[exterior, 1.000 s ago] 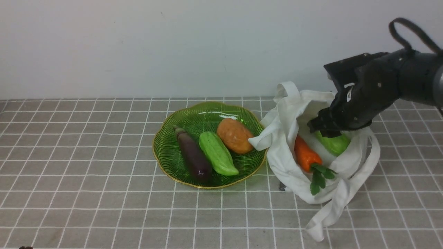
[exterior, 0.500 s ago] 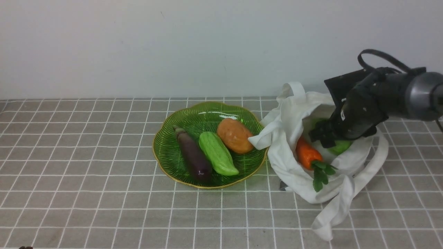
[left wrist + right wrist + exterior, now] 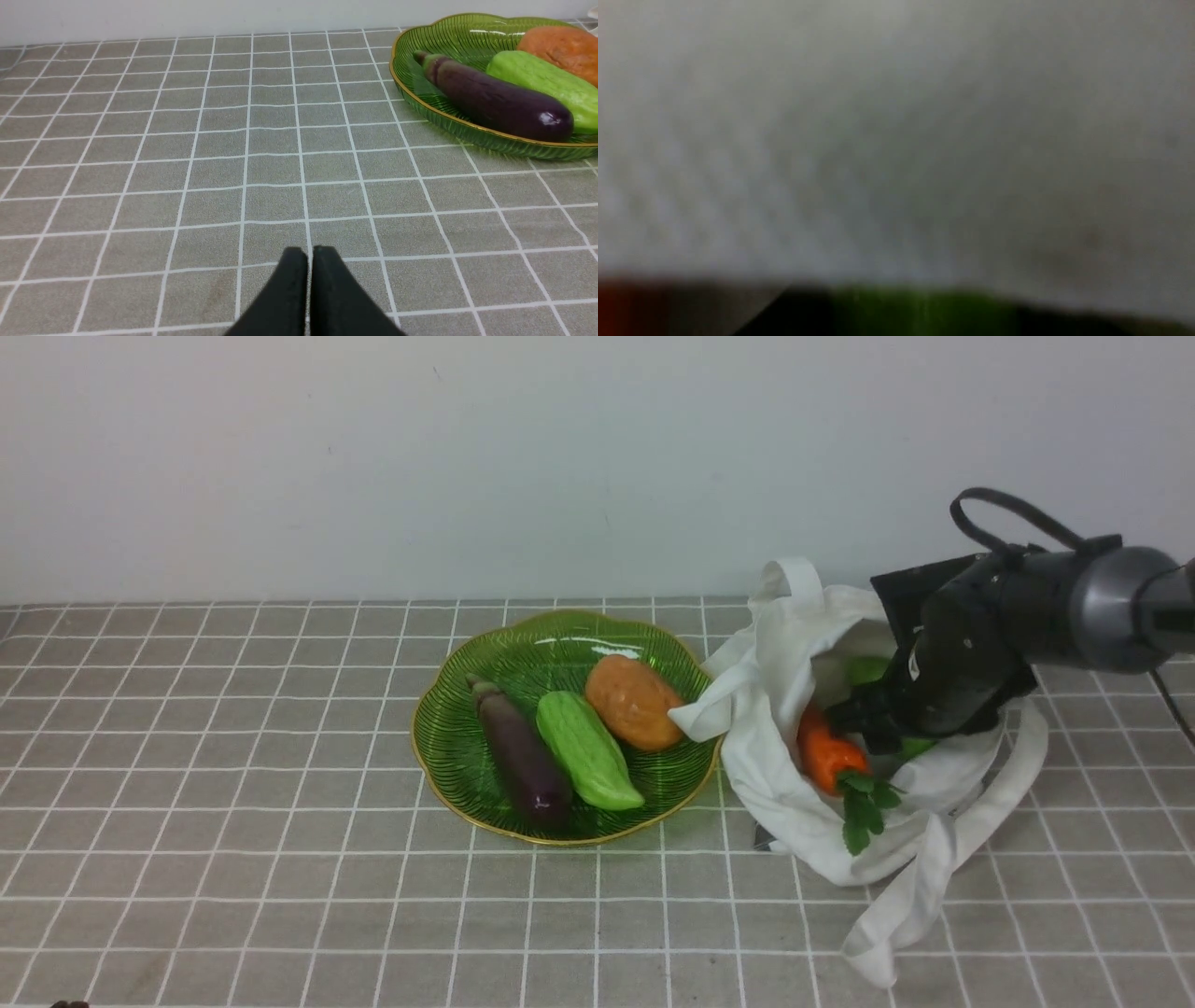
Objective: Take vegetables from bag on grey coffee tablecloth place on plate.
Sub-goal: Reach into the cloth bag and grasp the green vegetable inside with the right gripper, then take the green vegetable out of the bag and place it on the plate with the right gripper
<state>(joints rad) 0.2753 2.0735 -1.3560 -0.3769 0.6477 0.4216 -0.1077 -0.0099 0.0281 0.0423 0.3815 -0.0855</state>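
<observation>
Your left gripper (image 3: 310, 254): pressed together
Your right gripper (image 3: 861, 726): at the tote's (image 3: 770, 756) gourd (image 3: 868, 670); you can't tell its grip

Showing glossy, ribbed green glass with a shiny gold rim on the plate (image 3: 448, 775). Gleaming smooth and purple on the eggplant (image 3: 523, 756); looking waxy and slightly ridged on the green gourd (image 3: 588, 751). Shining softly on the brown potato (image 3: 635, 702). Creasing as soft, matt white cloth in the bag (image 3: 770, 784). Lying as matt, woven-looking grey fabric in the tablecloth (image 3: 280, 821).
</observation>
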